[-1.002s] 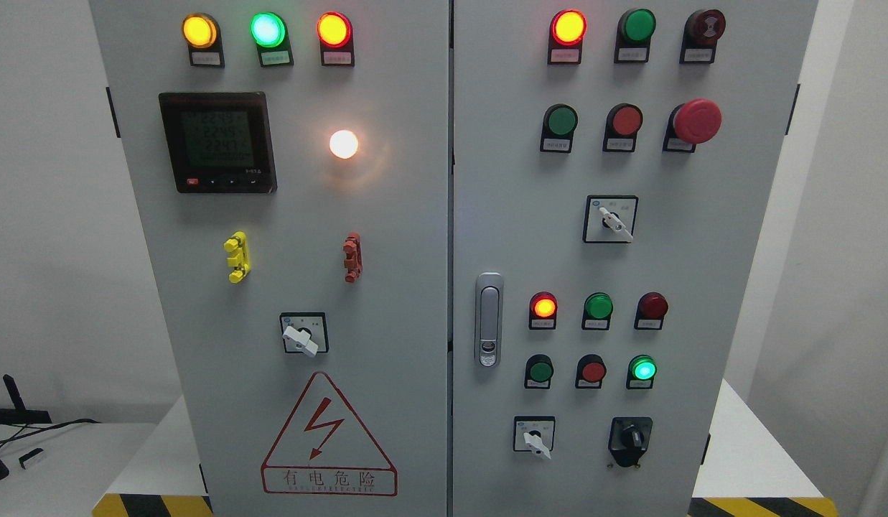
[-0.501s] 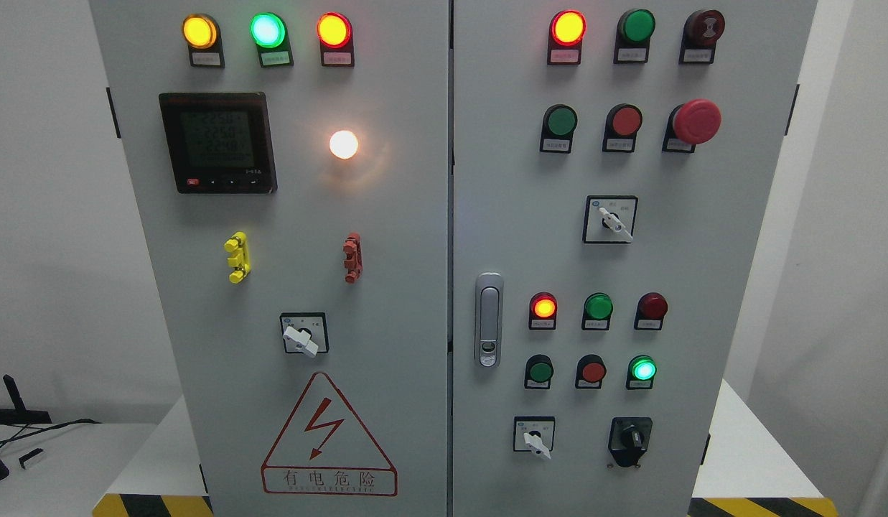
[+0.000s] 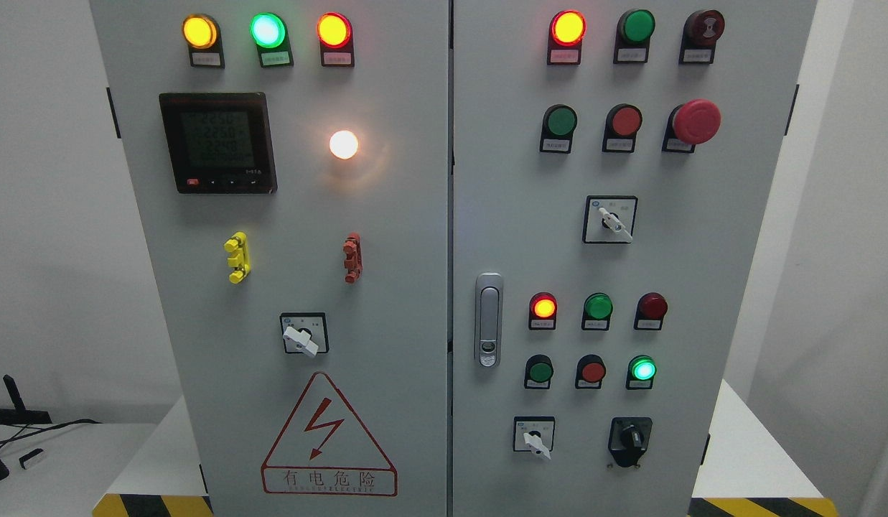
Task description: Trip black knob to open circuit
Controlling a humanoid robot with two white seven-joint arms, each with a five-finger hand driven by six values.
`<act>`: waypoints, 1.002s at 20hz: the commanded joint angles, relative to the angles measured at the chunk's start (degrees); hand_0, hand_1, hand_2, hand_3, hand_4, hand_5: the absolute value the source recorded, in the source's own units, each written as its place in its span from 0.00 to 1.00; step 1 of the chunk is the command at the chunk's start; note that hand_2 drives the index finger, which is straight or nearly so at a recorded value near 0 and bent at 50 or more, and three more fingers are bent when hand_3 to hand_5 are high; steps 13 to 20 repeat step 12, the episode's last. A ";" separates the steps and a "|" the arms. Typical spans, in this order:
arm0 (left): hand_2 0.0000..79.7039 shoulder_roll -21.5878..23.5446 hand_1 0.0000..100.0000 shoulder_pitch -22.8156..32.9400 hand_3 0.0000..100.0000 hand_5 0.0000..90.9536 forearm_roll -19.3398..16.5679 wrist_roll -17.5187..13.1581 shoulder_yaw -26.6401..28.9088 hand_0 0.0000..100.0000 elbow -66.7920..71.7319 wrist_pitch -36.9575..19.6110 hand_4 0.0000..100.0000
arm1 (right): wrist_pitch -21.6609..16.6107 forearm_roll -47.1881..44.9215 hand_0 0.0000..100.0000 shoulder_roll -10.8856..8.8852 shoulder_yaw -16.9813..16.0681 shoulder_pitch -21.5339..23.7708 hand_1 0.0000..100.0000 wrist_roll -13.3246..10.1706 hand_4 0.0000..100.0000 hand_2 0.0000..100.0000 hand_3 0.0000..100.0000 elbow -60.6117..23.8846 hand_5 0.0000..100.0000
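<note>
We note the black rotary knob (image 3: 630,438) low on the grey steel cabinet's right door (image 3: 673,258). Bare panel lies right of it and below. A white-handled selector switch (image 3: 535,439) stands to its left, a lit green round lamp (image 3: 642,370) just above, a silver door latch (image 3: 489,319) further left.

Plain white walls (image 3: 49,215) stand behind and on both sides, evenly lit with soft shadows. A white platform (image 3: 745,452) runs along the bottom, edged with yellow and black hazard stripes (image 3: 759,507) at both lower corners. At the far left a white table (image 3: 63,467) carries black cables (image 3: 41,429) and a dark stand (image 3: 13,402) against the wall.
</note>
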 commanded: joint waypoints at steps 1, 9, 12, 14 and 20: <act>0.00 0.02 0.39 0.00 0.00 0.00 -1.76 0.05 0.00 0.12 0.00 -0.05 0.00 | 0.25 -0.48 0.00 -0.35 -1.21 0.54 0.00 -0.32 0.12 0.06 0.14 -3.15 0.14; 0.00 -0.07 0.39 0.00 0.00 0.00 -1.76 0.05 0.00 0.12 0.00 -0.05 0.00 | 0.34 -0.48 0.00 -0.26 -0.86 0.45 0.00 -0.32 0.13 0.05 0.13 -3.15 0.14; 0.00 -0.07 0.39 0.00 0.00 0.00 -1.76 0.05 0.00 0.12 0.00 -0.05 0.00 | 0.43 -0.48 0.00 -0.26 -0.86 0.45 0.00 -0.32 0.14 0.05 0.14 -3.15 0.15; 0.00 -0.07 0.39 0.00 0.00 0.00 -1.76 0.05 0.00 0.12 0.00 -0.05 0.00 | 0.43 -0.48 0.00 -0.26 -0.86 0.45 0.00 -0.32 0.14 0.05 0.14 -3.15 0.15; 0.00 -0.07 0.39 0.00 0.00 0.00 -1.76 0.05 0.00 0.12 0.00 -0.05 0.00 | 0.43 -0.48 0.00 -0.26 -0.86 0.45 0.00 -0.32 0.14 0.05 0.14 -3.15 0.15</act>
